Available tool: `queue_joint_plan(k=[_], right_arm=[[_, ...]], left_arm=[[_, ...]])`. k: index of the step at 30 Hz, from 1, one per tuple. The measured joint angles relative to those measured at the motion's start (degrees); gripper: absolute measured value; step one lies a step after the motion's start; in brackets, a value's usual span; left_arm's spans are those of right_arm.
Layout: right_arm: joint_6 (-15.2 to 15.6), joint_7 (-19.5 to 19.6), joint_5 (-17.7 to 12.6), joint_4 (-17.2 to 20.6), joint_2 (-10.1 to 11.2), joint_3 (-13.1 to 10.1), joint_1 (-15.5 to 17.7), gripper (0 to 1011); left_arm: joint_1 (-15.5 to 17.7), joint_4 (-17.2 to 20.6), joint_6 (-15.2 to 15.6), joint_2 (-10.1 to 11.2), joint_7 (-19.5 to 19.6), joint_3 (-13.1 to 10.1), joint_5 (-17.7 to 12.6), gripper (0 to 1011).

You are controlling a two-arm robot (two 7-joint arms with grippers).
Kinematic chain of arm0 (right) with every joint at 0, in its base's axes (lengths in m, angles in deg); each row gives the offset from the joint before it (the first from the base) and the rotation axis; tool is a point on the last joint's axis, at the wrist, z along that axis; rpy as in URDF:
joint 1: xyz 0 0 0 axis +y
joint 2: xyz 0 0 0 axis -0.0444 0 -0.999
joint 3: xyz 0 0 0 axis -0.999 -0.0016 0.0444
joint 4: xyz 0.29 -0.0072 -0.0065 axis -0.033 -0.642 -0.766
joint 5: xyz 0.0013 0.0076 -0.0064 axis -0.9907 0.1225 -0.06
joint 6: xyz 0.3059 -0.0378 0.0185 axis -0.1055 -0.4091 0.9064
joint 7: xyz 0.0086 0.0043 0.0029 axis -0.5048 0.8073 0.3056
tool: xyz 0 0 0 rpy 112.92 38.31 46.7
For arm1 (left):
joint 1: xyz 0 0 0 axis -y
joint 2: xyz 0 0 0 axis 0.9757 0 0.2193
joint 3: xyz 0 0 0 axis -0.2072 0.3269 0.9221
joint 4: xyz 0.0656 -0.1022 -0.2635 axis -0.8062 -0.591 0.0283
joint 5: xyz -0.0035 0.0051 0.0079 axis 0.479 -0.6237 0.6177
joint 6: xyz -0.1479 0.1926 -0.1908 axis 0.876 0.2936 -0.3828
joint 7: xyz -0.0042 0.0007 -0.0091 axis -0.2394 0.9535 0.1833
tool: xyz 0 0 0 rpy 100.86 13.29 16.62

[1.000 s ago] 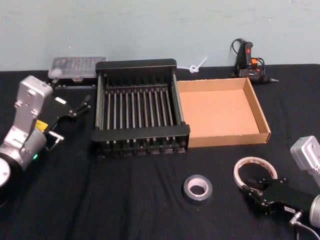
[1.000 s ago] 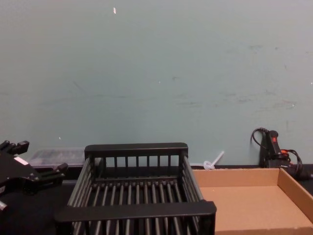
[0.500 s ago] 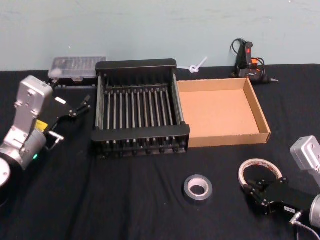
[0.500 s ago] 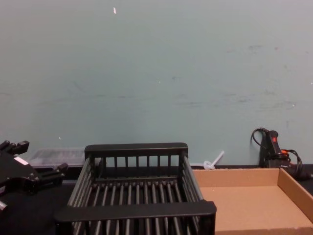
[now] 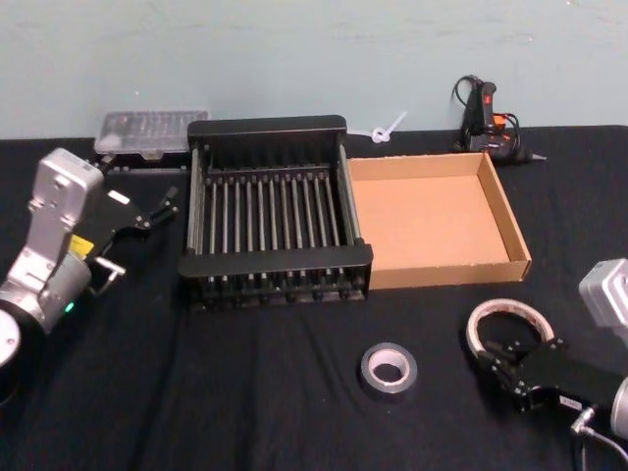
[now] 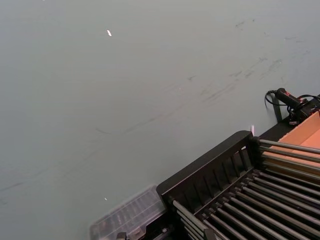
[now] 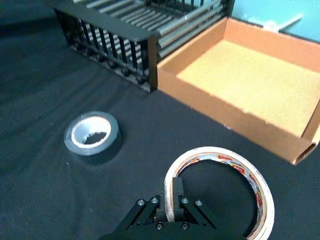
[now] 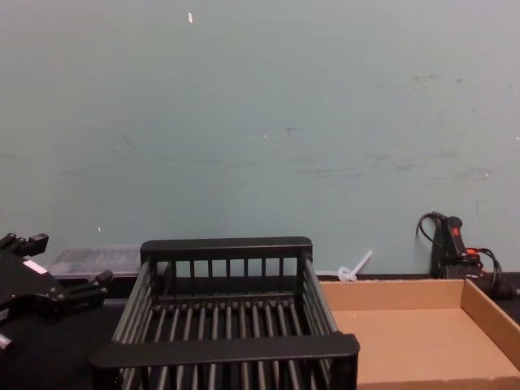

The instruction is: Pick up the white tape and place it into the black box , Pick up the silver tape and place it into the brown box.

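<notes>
Right jaws (image 7: 171,206) clamped on tilted white tape's (image 7: 235,172) near rim; left jaws (image 5: 157,210) open, idle.

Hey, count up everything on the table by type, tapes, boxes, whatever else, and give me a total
Tape rolls: 2, the white tape and the silver tape
Boxes: 2, the black box and the brown box
Clear plastic case: 1
Glue gun: 1
White looped tie: 1
Total: 7

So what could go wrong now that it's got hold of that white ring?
The right gripper pinches just the thin wall of the white tape, so the roll might swing or slip when lifted. Carrying it to the black box means passing the silver tape and the brown box; it could clip either.
</notes>
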Motion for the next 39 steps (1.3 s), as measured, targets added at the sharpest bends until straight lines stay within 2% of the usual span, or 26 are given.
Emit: queue_joint_plan(k=[5, 13, 25, 26, 35, 39], right_arm=[[-0.82, -0.19, -0.15, 0.8, 0.11, -0.42, -0.18, 95], [-2.23, -0.83, 0.72, 1.69, -0.78, 0.5, -3.73, 95], [-3.02, -3.22, 5.03, -1.58, -3.87, 5.52, -14.33, 95], [-3.02, -3.22, 5.03, -1.58, -3.87, 5.52, -14.33, 95], [-2.21, -4.83, 6.15, -6.23, -7.58, 9.03, -21.48, 95], [-2.31, -5.48, 6.16, -7.46, -8.57, 10.02, -23.25, 95]], left_arm=[[0.0, 0.0, 0.0, 0.0, 0.0, 0.0, 0.0, 1001], [0.0, 0.0, 0.0, 0.0, 0.0, 0.0, 0.0, 1001], [0.0, 0.0, 0.0, 0.0, 0.0, 0.0, 0.0, 1001], [0.0, 0.0, 0.0, 0.0, 0.0, 0.0, 0.0, 1001], [0.0, 0.0, 0.0, 0.0, 0.0, 0.0, 0.0, 1001], [0.0, 0.0, 0.0, 0.0, 0.0, 0.0, 0.0, 1001]])
